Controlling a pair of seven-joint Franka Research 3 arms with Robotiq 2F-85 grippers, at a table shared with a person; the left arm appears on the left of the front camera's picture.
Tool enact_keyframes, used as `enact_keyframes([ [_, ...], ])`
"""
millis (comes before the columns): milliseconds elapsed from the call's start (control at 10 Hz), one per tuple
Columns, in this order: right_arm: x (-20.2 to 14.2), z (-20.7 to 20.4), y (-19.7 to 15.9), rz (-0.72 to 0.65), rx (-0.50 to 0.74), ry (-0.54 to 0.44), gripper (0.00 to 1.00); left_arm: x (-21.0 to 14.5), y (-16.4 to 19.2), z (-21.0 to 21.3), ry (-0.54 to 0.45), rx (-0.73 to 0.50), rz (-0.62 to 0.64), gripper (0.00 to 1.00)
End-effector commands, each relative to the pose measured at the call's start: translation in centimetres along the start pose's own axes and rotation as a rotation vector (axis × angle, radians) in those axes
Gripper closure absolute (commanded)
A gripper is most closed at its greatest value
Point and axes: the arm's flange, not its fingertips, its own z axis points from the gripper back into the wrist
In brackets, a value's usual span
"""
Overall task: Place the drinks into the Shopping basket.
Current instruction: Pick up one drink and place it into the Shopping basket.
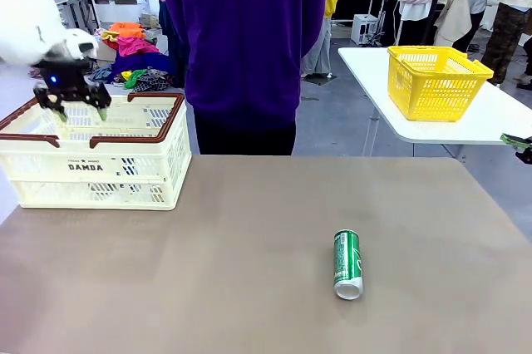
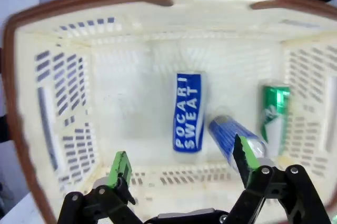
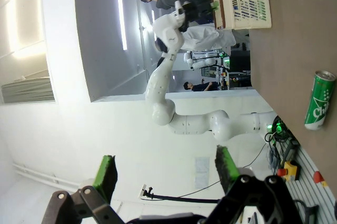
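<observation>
Your left gripper is hanging over the basket at the far left of the table, jaws spread wide and holding nothing. It is positioned above the basket's open top, so anything let go there drops inside rather than on the rim.

Three cans are lying inside on the floor: a blue can reading POCARI SWEAT, a second blue can angled beside it, and a green can against the side wall.

One green can is lying on its side near the table's middle, right of centre, well apart from the basket; it is the drink left to move.

Your right gripper is standing wide open and empty.
</observation>
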Motion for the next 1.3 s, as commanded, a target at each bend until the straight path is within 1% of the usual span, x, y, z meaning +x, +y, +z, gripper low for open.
enact_keyframes([
  [0, 0.0, 0.2, 0.5, -0.013, 0.014, -0.006, 0.0, -2.5, 0.7, 8.1, -0.006, -0.109, 0.025, 0.0],
  [100, 0.0, 0.2, 0.5, -0.013, 0.014, -0.006, 0.0, -3.4, 2.0, 11.6, -0.034, -0.152, 0.063, 0.0],
  [200, 0.0, 0.2, 0.5, -0.013, 0.014, -0.006, 0.0, -4.6, 3.7, 14.1, 0.035, -0.264, 0.055, 0.0],
  [300, 0.0, 0.2, 0.5, -0.013, 0.014, -0.006, 0.0, -5.8, 5.1, 15.4, 0.064, -0.369, 0.188, 0.0],
  [400, 0.0, 0.2, 0.5, -0.013, 0.014, -0.006, 0.0, -8.1, 6.6, 16.1, 0.183, -0.58, 0.2, 0.0],
  [500, 0.0, 0.2, 0.5, -0.013, 0.014, -0.006, 0.0, -11.5, 7.9, 15.5, 0.21, -0.742, 0.249, 0.0],
  [700, 0.0, 0.2, 0.5, -0.013, 0.014, -0.006, 0.0, -17.3, 10.9, 13.0, 0.187, -0.987, 0.28, 0.0],
  [800, 0.0, 0.2, 0.5, -0.013, 0.014, -0.006, 0.0, -18.3, 12.6, 10.7, 0.216, -1.067, 0.34, 0.0],
  [900, 0.0, 0.2, 0.5, -0.013, 0.014, -0.006, 0.0, -18.4, 14.8, 8.1, 0.255, -1.202, 0.412, 0.0],
  [1000, 0.0, 0.2, 0.5, -0.013, 0.014, -0.006, 0.0, -18.2, 16.0, 5.3, 0.301, -1.336, 0.384, 0.0],
  [1100, 0.0, 0.2, 0.5, -0.013, 0.014, -0.006, 0.0, -16.6, 15.9, 3.8, 0.269, -1.281, 0.436, 0.0],
  [1200, 0.0, 0.2, 0.5, -0.013, 0.014, -0.006, 0.0, -20.2, 15.1, 7.4, 0.252, -1.208, 0.398, 0.0],
])
